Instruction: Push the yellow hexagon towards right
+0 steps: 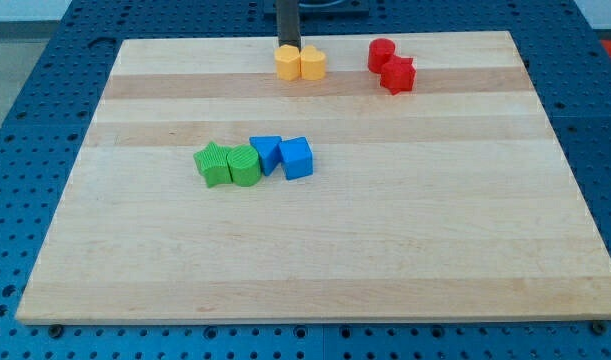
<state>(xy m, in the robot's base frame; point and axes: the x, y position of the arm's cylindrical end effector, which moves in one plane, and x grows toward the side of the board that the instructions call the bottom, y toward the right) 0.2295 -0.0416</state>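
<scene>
The yellow hexagon sits near the view's top edge of the wooden board, touching a yellow heart-shaped block on its right. My tip comes down from the view's top and stands right behind the hexagon, at its upper edge, apparently touching it.
A red cylinder and a red star sit together at the view's top right. In the middle, a green star, a green cylinder, a blue triangle and a blue cube form a row. The board lies on a blue perforated table.
</scene>
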